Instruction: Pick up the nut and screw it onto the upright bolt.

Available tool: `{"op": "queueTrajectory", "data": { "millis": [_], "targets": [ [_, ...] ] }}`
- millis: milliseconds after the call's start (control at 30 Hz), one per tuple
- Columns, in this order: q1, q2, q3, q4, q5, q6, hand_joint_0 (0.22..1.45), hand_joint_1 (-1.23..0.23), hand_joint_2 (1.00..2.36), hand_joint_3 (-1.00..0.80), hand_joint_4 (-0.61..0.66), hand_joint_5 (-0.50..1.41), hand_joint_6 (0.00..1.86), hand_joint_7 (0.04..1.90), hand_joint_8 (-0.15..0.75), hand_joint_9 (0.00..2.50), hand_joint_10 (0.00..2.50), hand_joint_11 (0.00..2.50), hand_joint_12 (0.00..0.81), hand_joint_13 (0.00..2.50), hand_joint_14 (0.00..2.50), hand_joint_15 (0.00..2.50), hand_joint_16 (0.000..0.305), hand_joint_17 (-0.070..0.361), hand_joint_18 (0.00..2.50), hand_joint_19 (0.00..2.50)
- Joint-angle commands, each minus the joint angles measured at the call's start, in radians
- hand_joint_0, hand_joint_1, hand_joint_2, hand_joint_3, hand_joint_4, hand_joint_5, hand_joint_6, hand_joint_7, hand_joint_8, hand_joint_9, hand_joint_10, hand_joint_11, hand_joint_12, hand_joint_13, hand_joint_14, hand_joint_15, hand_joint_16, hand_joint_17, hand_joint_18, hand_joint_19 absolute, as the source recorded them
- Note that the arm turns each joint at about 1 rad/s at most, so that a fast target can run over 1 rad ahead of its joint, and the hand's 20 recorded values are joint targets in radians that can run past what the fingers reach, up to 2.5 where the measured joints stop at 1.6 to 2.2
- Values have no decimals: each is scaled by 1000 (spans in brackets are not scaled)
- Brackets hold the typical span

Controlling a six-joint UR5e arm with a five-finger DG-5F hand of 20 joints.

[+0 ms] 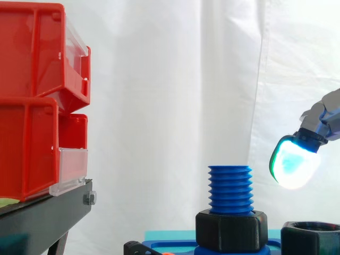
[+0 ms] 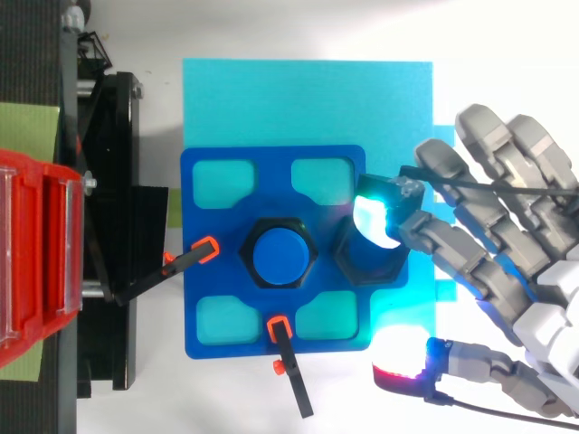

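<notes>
Blue fixture plate carries the upright bolt at centre. The loose black nut sits just right of it. Hand is spread wide and holds nothing, with one glowing fingertip above the nut. Advice: descend straight, pinch opposite flats, lift level. The side view gives the pad-to-nut height gap and the bolt's threads; the top view gives lateral alignment and finger spread.

Bolt: blue, thick coarse thread, upright at centre of blue plate, flat top bare. Black hex collar round its base. Nut: black, hex, lying flat on plate, hole up, just right of bolt.
</notes>
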Motion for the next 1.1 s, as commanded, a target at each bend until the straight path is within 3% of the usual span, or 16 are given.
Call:
{"op": "queueTrajectory", "data": {
  "millis": [0,267,1067],
  "targets": [
    [-6,-3,0,4,-14,10,433,-758,1000,-500,227,-263,501,688,278,247,0,0,371,125,0,0,45,101,0,0],
    [-27,-22,0,11,-61,19,435,-753,1000,-500,229,-262,501,690,279,251,0,0,370,128,0,0,45,101,0,0],
    [-44,-33,0,4,-55,44,427,-723,1000,-500,231,-261,501,690,282,251,0,0,378,136,0,0,46,103,0,0]
  ]
}}
